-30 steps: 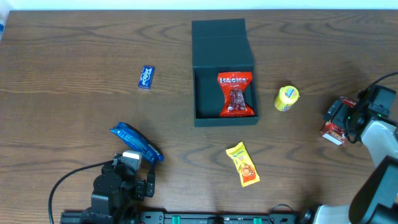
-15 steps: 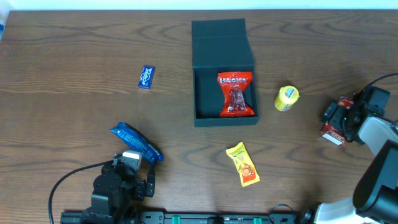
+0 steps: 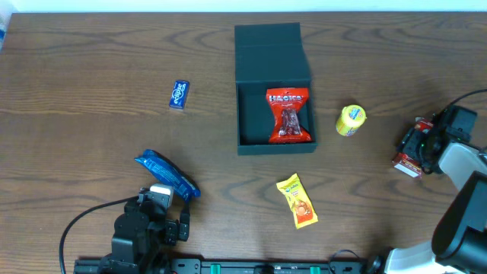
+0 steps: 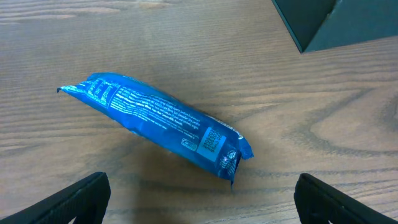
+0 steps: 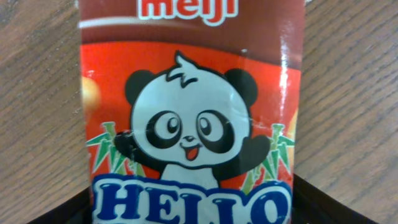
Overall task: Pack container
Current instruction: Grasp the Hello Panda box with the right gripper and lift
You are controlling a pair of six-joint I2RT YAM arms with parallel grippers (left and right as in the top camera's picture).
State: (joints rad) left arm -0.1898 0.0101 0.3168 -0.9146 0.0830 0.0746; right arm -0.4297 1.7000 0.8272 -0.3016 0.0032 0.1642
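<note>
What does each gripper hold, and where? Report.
Left gripper: nothing, jaws open. Right gripper: astride the Hello Panda box; a grip cannot be told.

One container (image 3: 270,53), six snacks (image 3: 298,200) (two blue).

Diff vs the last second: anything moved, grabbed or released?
The right gripper edged a little toward the table's middle over the red Hello Panda box, and its fingers narrowed around it. Whether they grip it yet is unclear, and the box itself has not shifted. Unchanged: the left gripper open above the blue packet, and the container open with the red packet inside.
</note>
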